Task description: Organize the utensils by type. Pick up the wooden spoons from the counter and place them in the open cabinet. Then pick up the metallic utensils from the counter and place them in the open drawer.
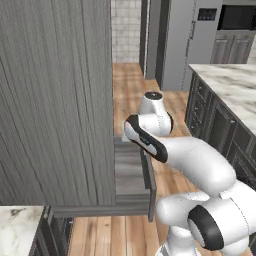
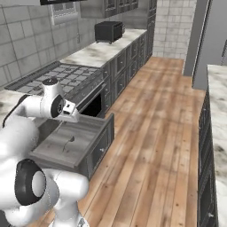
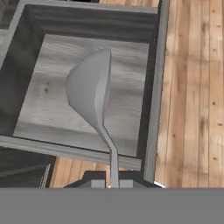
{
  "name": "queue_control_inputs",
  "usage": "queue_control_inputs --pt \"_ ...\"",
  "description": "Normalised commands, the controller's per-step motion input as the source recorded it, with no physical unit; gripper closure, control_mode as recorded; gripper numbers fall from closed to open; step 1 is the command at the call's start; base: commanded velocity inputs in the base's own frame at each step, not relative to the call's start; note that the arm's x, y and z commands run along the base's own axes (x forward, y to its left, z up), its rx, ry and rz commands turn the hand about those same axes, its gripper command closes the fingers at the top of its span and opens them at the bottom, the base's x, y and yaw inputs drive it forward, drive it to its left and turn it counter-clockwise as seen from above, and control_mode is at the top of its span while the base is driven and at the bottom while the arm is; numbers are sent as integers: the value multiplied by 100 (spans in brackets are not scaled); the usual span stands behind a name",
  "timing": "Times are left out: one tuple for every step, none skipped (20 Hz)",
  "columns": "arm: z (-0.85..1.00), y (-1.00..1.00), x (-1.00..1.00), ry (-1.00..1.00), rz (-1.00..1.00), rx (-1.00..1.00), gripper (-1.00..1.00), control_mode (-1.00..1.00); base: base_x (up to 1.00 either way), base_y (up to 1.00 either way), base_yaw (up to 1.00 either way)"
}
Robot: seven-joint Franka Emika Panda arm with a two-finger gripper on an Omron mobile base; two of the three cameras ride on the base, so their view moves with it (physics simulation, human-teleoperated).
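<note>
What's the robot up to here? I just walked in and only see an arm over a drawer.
The gripper is shut on a grey metal spoon, held by the handle with its bowl pointing out over the open drawer. Below it is the drawer's light grey wood-grain floor. The right base view shows the arm bent over that drawer, which is pulled out from the dark cabinets beside the stove.

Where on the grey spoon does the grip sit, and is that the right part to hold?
The gripper is shut on the spoon at the far end of its thin handle, coming from behind the handle tip. That seems right: the handle is narrow enough for the jaws, the bowl is broad and curved, and this leaves the bowl hanging free over the drawer.
</note>
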Motion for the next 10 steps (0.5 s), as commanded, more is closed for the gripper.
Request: queue_control_inputs --pt "-66 46 82 29 0 0 100 -100 0 0 0" --pt "-65 40 87 31 0 0 100 -100 0 0 0" --pt "-61 36 97 34 0 0 100 -100 0 0 0" --pt "-63 34 99 34 0 0 100 -100 0 0 0" --pt "-71 41 96 30 0 0 100 -100 0 0 0" --pt "-76 45 92 28 0 0 100 -100 0 0 0" --pt "-74 39 83 24 0 0 100 -100 0 0 0" --pt "-75 34 79 22 0 0 100 -100 0 0 0" --pt "-78 27 73 21 0 0 100 -100 0 0 0" --pt "-81 24 71 18 0 0 100 -100 0 0 0"
